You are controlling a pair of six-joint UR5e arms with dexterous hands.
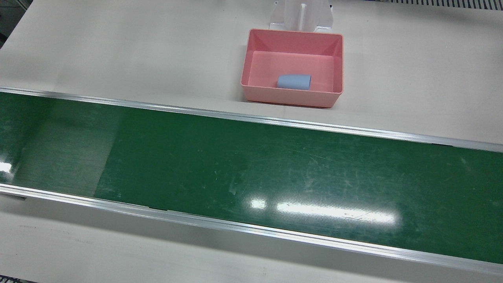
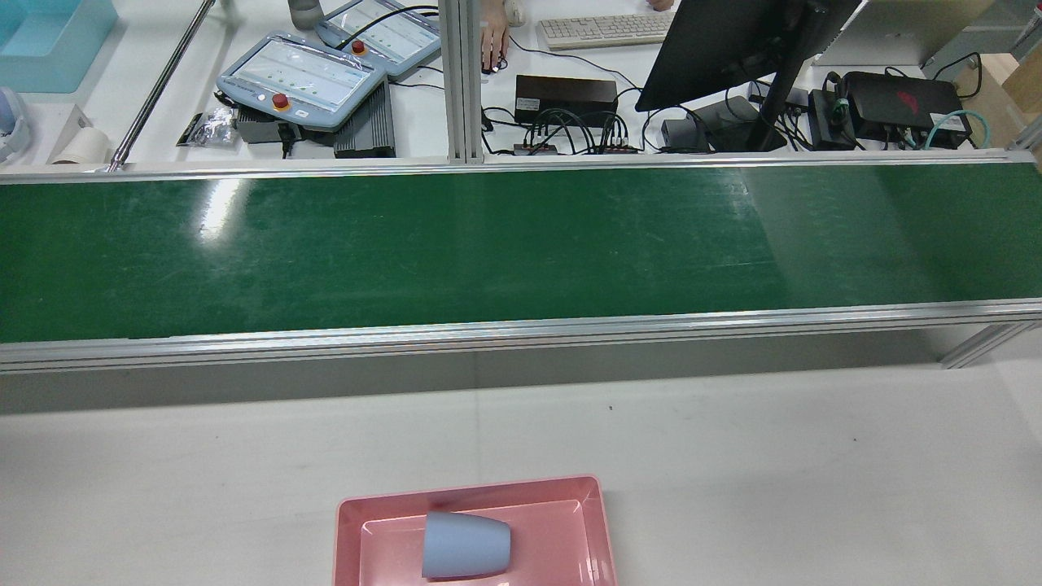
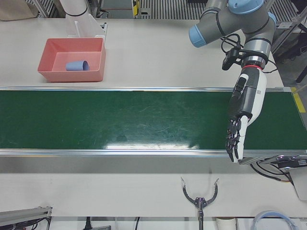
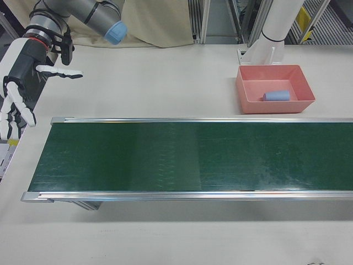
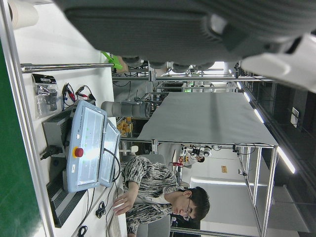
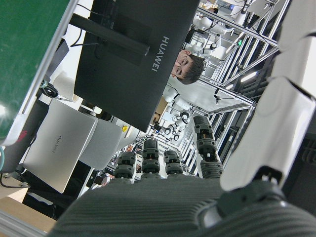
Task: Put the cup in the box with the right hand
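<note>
In the right-front view the right hand (image 4: 19, 83) hangs at the far left, off the end of the green conveyor belt (image 4: 187, 155), its fingers (image 4: 12, 113) spread wide and holding nothing. To its right the belt runs the length of the pale worktop (image 4: 165, 83) with nothing on it. Further right, beyond the belt on the robot's side, sits the pink box (image 4: 300, 99), and the blue cup (image 4: 276, 95) lies on its side on the box floor, near the wall that faces the belt. In the rear view the cup (image 2: 466, 545) points its wider mouth to that view's left, inside the box (image 2: 598, 529). Seen in the left-front view, the box (image 3: 96, 60) and cup (image 3: 77, 65) are at the far left, and the left hand (image 3: 244, 112) hangs over the belt's right end, well apart from them, its fingers (image 3: 234, 141) straight, pointing down and apart, empty
</note>
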